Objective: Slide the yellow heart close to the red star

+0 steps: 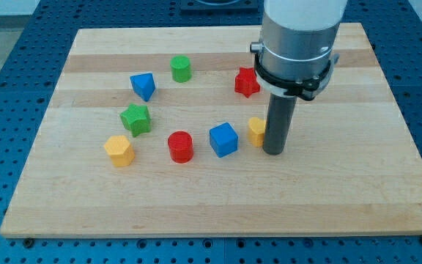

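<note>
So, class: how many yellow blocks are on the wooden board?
2. One yellow block sits toward the view's bottom left; the yellow heart, partly hidden, touches my tip on its left. The arm could hide more.

Yellow heart [256, 130], touching my tip [273, 152] on its left: right half hidden behind rod, so shape barely readable. Red star [246, 82], up-left of tip: right points just beside arm collar [293, 73]. Arm body cut off by view's top. Table [387, 183] whole.

Arm descending from the view's top, dark rod upright, my tip [273, 152] on the board
</note>
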